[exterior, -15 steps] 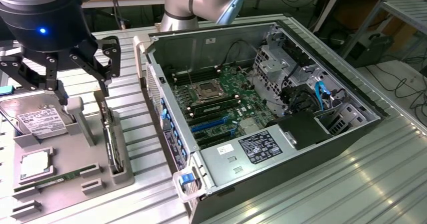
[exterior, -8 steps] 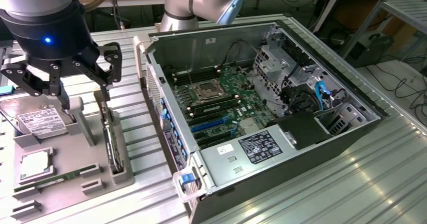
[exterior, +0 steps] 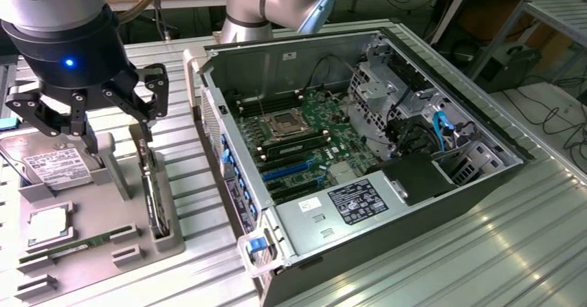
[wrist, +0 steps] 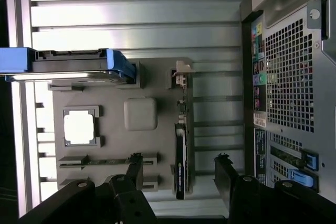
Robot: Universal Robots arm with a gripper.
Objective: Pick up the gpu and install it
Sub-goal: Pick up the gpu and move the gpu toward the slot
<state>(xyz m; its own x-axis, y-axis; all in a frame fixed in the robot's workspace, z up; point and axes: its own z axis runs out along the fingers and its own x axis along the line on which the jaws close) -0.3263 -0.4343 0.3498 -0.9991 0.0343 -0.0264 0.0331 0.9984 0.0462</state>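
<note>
Grey fixture tray (exterior: 110, 211) holds the gpu (exterior: 154, 194) on edge, long axis running near to far, just below the gripper (exterior: 110, 125), fingers spread astride it.

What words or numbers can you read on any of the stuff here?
No text here can be read for sure.
White label on the hard drive: print too small to read.
Black label on the power supply: print too small to read.
Pale lettering on the edge of the gpu: too blurred to read.
Coloured stickers on the back of the computer case: too blurred to read.
</note>
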